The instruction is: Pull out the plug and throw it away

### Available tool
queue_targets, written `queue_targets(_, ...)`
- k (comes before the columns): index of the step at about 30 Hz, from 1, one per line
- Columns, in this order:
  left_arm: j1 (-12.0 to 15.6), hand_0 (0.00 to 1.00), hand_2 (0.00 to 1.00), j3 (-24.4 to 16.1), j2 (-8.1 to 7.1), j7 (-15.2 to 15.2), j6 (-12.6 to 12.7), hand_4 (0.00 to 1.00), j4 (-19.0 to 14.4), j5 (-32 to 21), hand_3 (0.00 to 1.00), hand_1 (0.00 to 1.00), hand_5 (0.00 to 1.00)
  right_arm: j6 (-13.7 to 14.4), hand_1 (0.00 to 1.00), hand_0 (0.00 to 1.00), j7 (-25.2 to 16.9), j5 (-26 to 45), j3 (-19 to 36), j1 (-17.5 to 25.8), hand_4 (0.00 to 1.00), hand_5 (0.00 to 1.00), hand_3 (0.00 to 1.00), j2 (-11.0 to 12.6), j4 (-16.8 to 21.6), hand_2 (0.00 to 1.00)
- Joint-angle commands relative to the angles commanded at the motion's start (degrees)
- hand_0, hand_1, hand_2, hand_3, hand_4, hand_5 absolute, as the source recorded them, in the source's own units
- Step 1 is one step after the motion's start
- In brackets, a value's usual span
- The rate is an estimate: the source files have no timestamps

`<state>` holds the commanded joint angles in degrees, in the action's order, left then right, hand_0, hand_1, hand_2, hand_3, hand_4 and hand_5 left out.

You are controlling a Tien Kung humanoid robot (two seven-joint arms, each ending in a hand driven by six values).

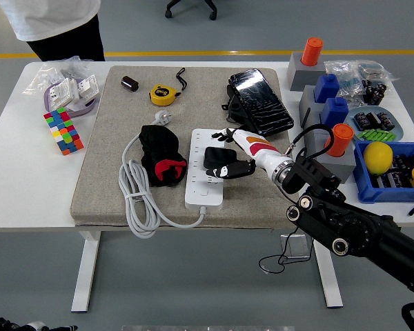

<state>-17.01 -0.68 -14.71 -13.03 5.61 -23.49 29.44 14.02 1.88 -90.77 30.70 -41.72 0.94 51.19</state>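
Note:
A black plug adapter (212, 156) sits in the middle of the white power strip (205, 185) on the grey mat (110, 165). My right hand (225, 153), white with black fingers, reaches in from the right and straddles the plug. The upper fingers (225, 135) lie beyond the plug and the thumb (228, 171) lies on its near side, spread wider than the plug, so the hand is open. The plug's thin black cable (283, 259) hangs below the table's front edge. The left arm is mostly out of view.
A black and red cloth (160, 160) and the strip's coiled white cord (134, 200) lie left of the strip. A black phone pouch (259, 100) sits behind my hand. Blue bin (393, 181) and orange-topped blocks (341, 138) stand right. A person (52, 17) stands far left.

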Motion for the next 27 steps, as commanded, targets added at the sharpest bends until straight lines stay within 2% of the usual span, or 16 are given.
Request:
queue_targets(1,-0.02,0.531,0.691,-0.03,0.00,-0.02,-0.02,0.837,-0.02,0.05,0.669,0.666,0.704,0.16,0.737,0.702,-0.12,0.16,-0.35,-0.18,0.998,0.415,0.790,-0.28,-0.25,0.745)
queue_targets(4,-0.12,0.531,0.691,-0.13,0.00,-0.09,-0.05,0.837,-0.04,0.14,0.669,0.666,0.704,0.79,0.737,0.702,-0.69,0.58,-1.33,-0.93,0.998,0.415,0.790,-0.94,-1.32,0.745)
queue_targets(12,-0.19,0.531,0.691,-0.48,-0.11,-0.32,-0.14,0.837,-0.07,0.53,0.670,0.666,0.707,2.15,0.715,0.683,-1.57,0.67,-1.52,-2.32,0.998,0.409,0.771,-0.94,-3.38,0.728)
queue_targets(13,-0.18,0.531,0.691,-0.49,-0.11,-0.33,-0.14,0.836,-0.08,0.55,0.670,0.665,0.707,2.29,0.689,0.642,-1.60,0.60,-1.50,-2.40,0.998,0.387,0.746,-0.94,-3.51,0.700)
queue_targets(18,-0.21,0.531,0.691,-0.56,-0.15,-0.37,-0.13,0.836,-0.11,0.70,0.670,0.665,0.707,1.77,0.689,0.642,-1.62,1.28,-1.60,-2.51,0.998,0.387,0.746,-0.94,-4.57,0.700)
queue_targets(19,-0.21,0.530,0.691,-0.56,-0.15,-0.37,-0.12,0.835,-0.13,0.73,0.669,0.665,0.708,1.83,0.677,0.627,-1.69,1.36,-1.63,-2.51,0.998,0.353,0.701,-0.94,-4.69,0.690)
queue_targets(24,-0.31,0.530,0.691,-0.73,-0.16,-0.52,-0.25,0.835,-0.17,1.24,0.669,0.665,0.708,2.28,0.677,0.627,-2.16,1.42,-2.27,-2.72,0.998,0.353,0.701,-0.94,-5.18,0.690)
queue_targets(25,-0.35,0.530,0.691,-0.72,-0.15,-0.53,-0.26,0.834,-0.17,1.26,0.670,0.666,0.708,2.34,0.657,0.623,-2.20,1.39,-2.37,-2.78,0.998,0.298,0.641,-0.94,-5.31,0.665)
queue_targets(27,-0.46,0.530,0.691,-0.80,-0.15,-0.60,-0.32,0.834,-0.21,1.44,0.670,0.666,0.708,2.59,0.657,0.623,-2.36,1.50,-2.69,-2.95,0.998,0.298,0.641,-0.94,-5.82,0.665)
